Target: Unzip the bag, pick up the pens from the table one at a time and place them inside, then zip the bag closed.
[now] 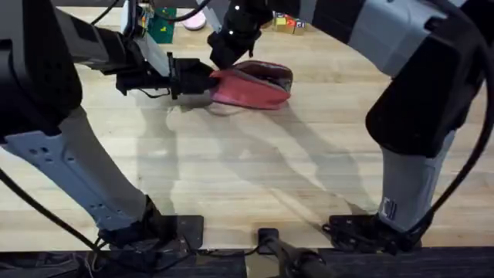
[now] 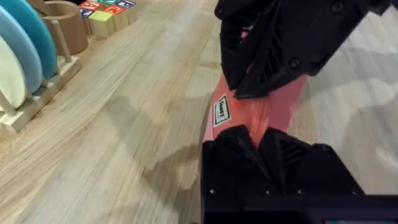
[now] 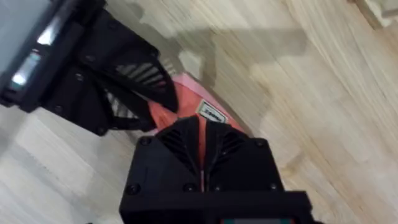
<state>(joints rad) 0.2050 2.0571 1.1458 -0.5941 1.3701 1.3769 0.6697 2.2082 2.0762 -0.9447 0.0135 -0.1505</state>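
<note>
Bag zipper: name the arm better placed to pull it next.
Right, probably. The right gripper is pinched at the bag's top edge by its label, while the left gripper clamps the bag's end, anchoring it.

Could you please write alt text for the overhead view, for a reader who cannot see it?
Both grippers meet at one end of a salmon-pink bag lying on a light wooden table: the left gripper clamps that end from the side while the right gripper comes down on it from above. Coloured blocks sit at the far edge.
</note>
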